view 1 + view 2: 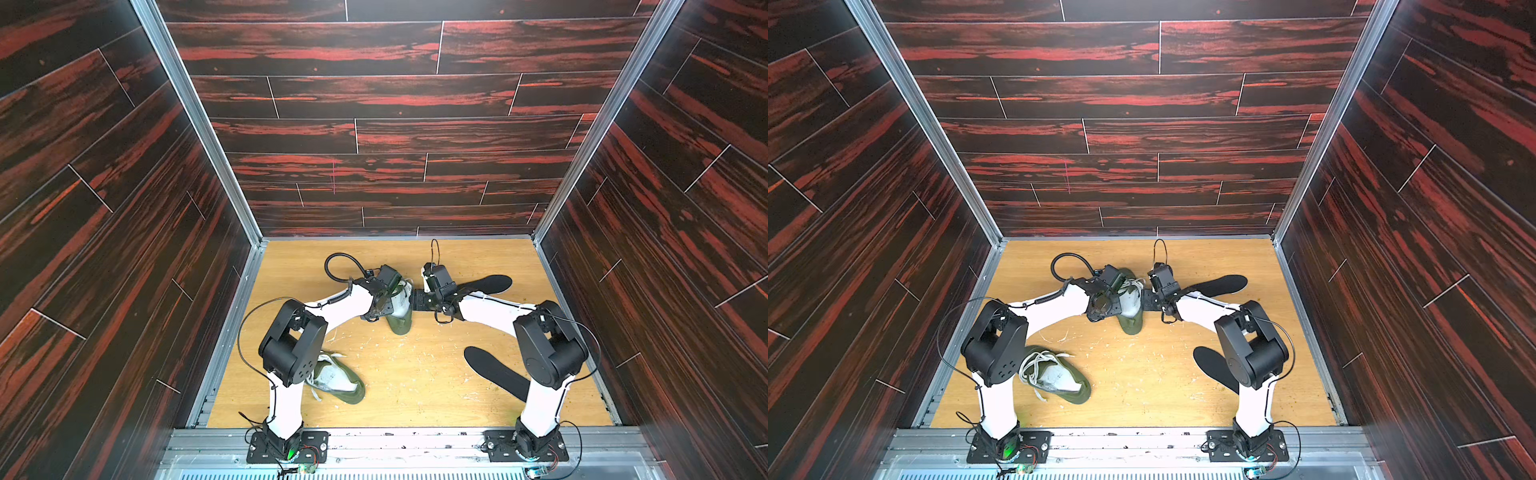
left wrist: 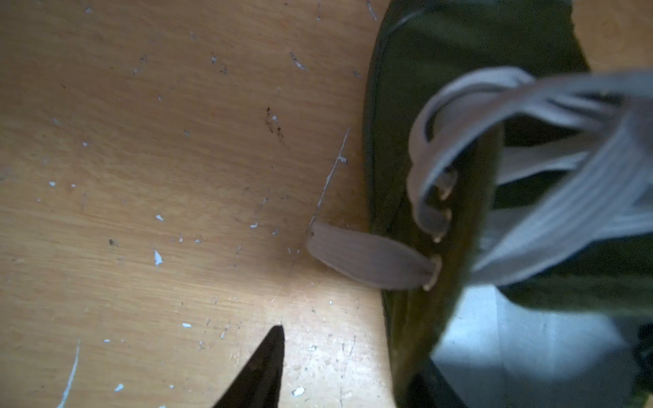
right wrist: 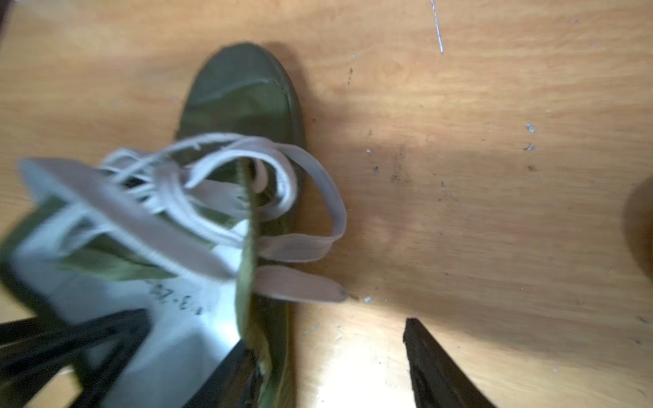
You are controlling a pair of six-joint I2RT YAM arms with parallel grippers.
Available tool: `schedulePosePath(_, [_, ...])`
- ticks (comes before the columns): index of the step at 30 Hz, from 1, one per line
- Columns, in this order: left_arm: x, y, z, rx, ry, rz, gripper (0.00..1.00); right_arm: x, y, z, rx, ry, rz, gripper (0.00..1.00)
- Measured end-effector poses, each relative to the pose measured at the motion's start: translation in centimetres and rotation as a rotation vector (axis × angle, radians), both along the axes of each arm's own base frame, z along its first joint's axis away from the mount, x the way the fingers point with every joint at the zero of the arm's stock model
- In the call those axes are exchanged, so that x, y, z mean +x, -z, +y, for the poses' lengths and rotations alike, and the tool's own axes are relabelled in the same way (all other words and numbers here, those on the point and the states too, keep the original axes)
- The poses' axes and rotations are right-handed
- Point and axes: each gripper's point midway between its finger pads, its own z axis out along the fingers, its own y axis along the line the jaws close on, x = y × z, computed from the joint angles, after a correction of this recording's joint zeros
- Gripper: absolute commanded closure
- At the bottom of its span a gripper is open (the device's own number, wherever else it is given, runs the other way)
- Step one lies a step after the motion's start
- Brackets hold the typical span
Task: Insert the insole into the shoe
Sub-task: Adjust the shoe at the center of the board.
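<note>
Both claws straddle the olive sneaker point(image 1: 400, 322) at far centre: left gripper point(image 2: 353, 353) unclenched, right gripper point(image 3: 325, 332) likewise (nothing pinched yet). Black insole point(image 1: 486, 283) lies far right, untouched. My worry: loose laces point(image 3: 307, 243) snagging a finger, tipping the shoe.

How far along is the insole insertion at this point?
Done: nothing. The far insole and near insole lie on the table, not in any shoe. In hand: the left gripper and right gripper appear to straddle opposite walls of the middle shoe, jaws open. Remaining: pick up an insole and slide it in.
</note>
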Motion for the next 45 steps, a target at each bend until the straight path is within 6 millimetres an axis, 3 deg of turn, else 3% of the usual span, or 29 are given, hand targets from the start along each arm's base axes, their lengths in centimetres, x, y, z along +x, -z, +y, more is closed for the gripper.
schedulePosePath(5, [0.2, -1.8, -0.2, 0.091, 0.140, -0.010, 0.23, -0.3, -0.3, 0.6, 0.041, -0.029, 0.016, 0.28])
schedulePosePath(9, [-0.1, -3.7, 0.1, 0.206, 0.312, -0.019, 0.00, -0.7, -0.6, 1.0, 0.073, -0.057, 0.037, 0.23])
schedulePosePath(14, [-1.0, -5.7, 0.9, 0.330, 0.546, -0.022, 0.00, -1.5, -3.6, 1.1, 0.130, -0.085, 0.026, 0.21])
schedulePosePath(20, [-0.3, -6.5, 0.9, 0.446, 0.729, -0.039, 0.00, -2.3, -7.5, 0.9, 0.183, -0.094, -0.031, 0.21])
schedulePosePath(26, [2.5, -6.7, -0.8, 0.509, 0.827, -0.069, 0.01, -3.1, -6.3, -0.1, 0.163, -0.079, 0.003, 0.21])
schedulePosePath(39, [5.2, -1.8, -1.4, 0.652, 0.946, -0.028, 0.05, -3.0, -5.4, -1.4, 0.144, -0.050, 0.035, 0.21])
schedulePosePath(45, [7.6, -2.1, -2.6, 0.696, 0.972, -0.099, 0.05, -3.5, -5.5, -1.5, 0.143, -0.054, 0.047, 0.21])
